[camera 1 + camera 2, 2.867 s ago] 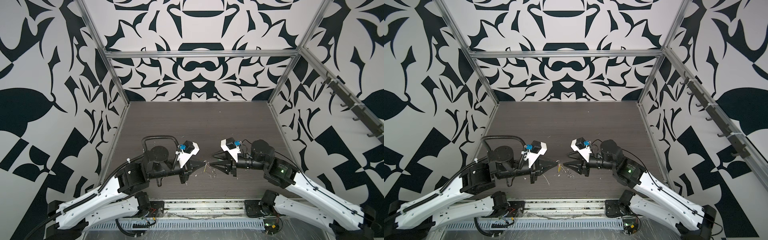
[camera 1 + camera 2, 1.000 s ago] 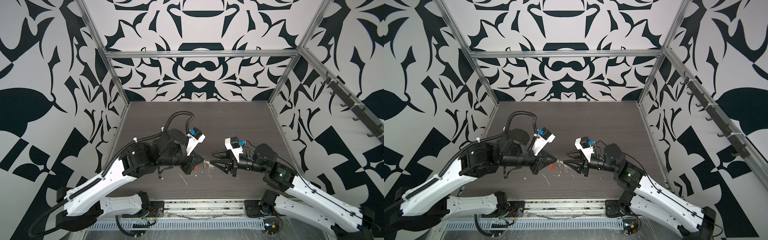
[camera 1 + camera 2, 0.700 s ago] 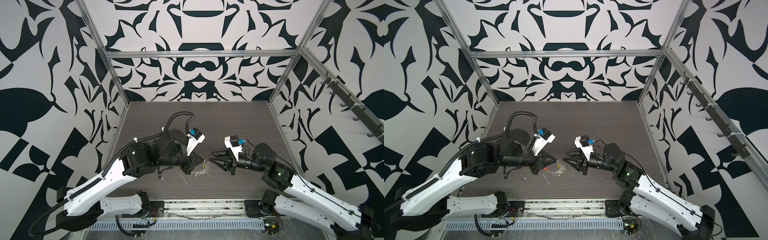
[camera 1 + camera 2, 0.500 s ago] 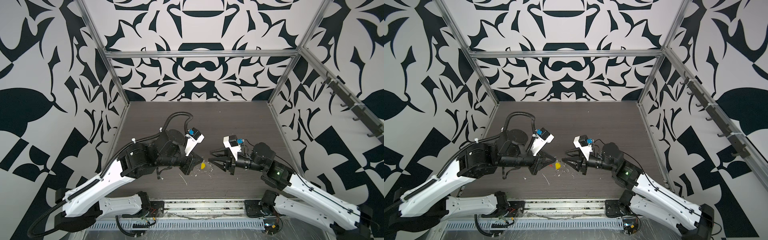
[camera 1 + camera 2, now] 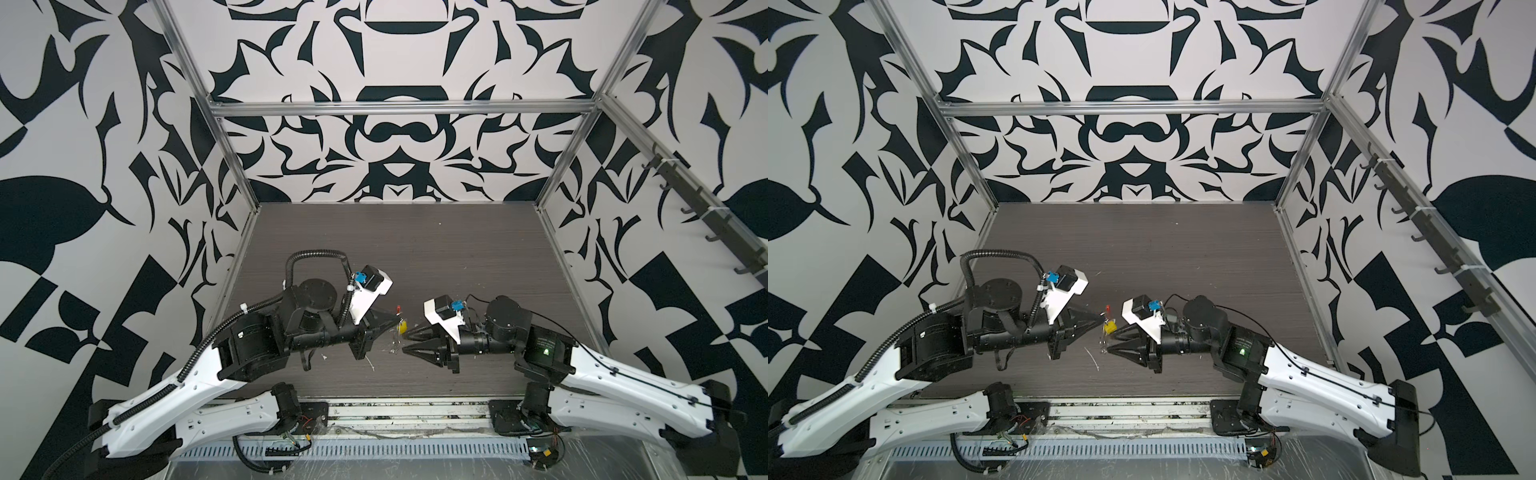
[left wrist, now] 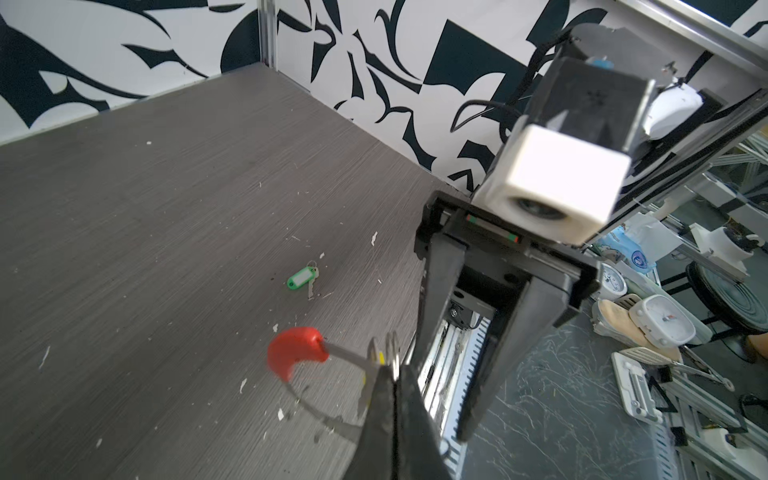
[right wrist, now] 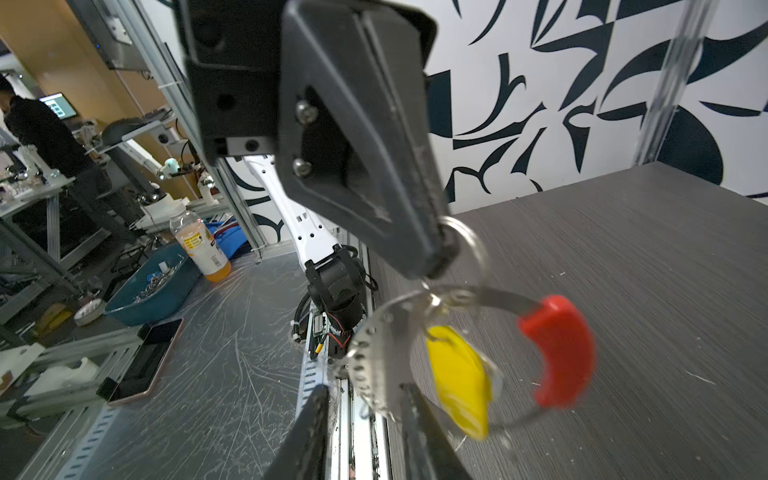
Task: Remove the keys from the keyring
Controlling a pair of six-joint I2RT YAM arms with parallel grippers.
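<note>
Above the middle of the desk (image 5: 415, 257), near its front edge, both top views show the two arms meeting tip to tip. The left gripper (image 5: 396, 326) is pressed together, and the yellow key (image 5: 402, 328) hangs at its tip. The keyring (image 5: 1102, 343) is seen there mostly by its red section (image 5: 1108, 308), which stands on the side toward the back edge. The right gripper (image 5: 407, 343) has its jaws apart, with the thin hoop at their tips.

In the left wrist view, the left jaws are closed on the small split ring (image 6: 388, 353) of the yellow key, so the hoop hangs clear of the desk. The green key (image 6: 303, 279) lies flat on the desk, apart from the hoop. I judge that it is already removed.

In the right wrist view, the perforated metal part of the hoop passes between the parted right jaws, without clear touching. I think this placement is on purpose. One arm fixes the key, and the other can take the hoop and draw it out through the split ring. The yellow key is not yet free.
</note>
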